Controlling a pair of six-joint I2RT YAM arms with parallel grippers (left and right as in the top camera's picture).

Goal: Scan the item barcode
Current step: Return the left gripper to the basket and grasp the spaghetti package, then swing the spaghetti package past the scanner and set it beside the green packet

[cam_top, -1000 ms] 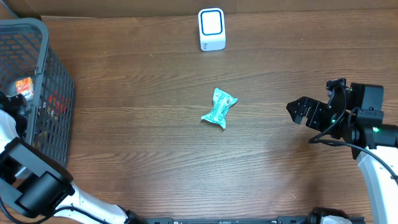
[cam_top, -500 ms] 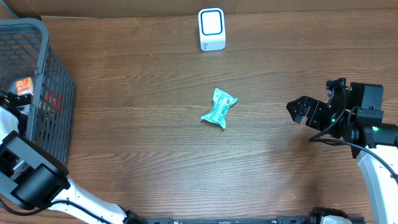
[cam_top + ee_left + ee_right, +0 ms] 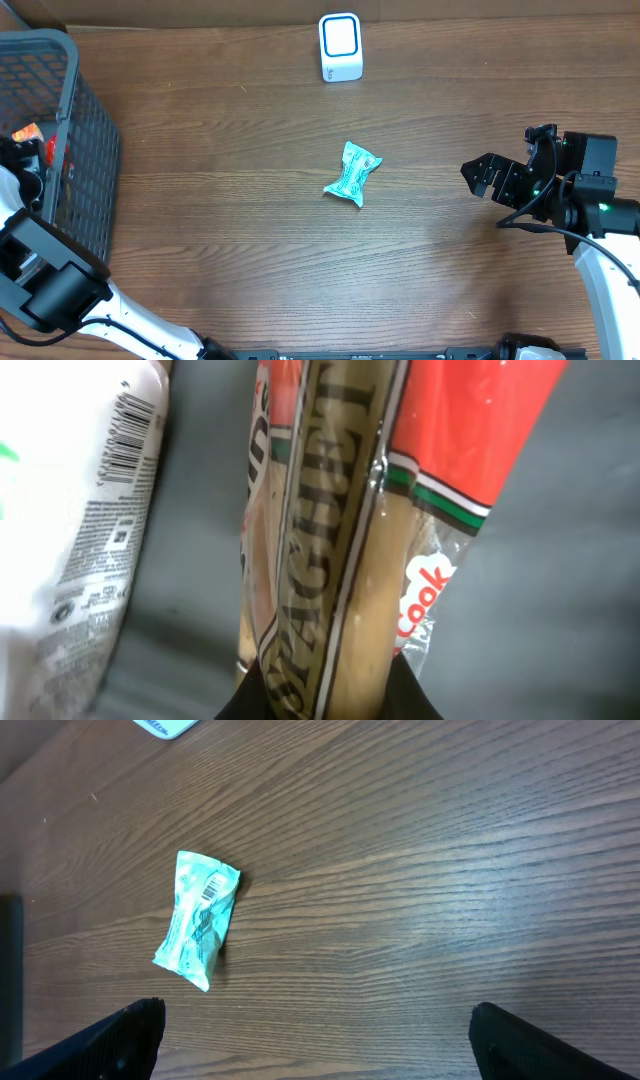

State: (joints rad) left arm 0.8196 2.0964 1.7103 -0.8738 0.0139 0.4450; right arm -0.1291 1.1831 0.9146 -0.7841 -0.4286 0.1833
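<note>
My left gripper [image 3: 325,705] is down inside the grey basket [image 3: 92,140] and is shut on a spaghetti packet [image 3: 340,530], a long clear pack with a gold, red and green label. The packet fills the left wrist view, and both dark fingers press its lower end. Seen from overhead, the left gripper [image 3: 28,152] is mostly hidden behind the basket wall. The white barcode scanner [image 3: 341,47] stands at the table's far edge. My right gripper [image 3: 477,179] hovers open at the right, nothing between its fingers [image 3: 130,1032].
A teal snack packet [image 3: 353,174] lies mid-table, left of the right gripper and visible to it as the teal packet [image 3: 198,918]. A white packet with a printed barcode [image 3: 90,510] lies beside the spaghetti in the basket.
My left gripper has closed from wide open onto the spaghetti packet, and the arm has shifted slightly inside the basket. The right arm has not moved.
</note>
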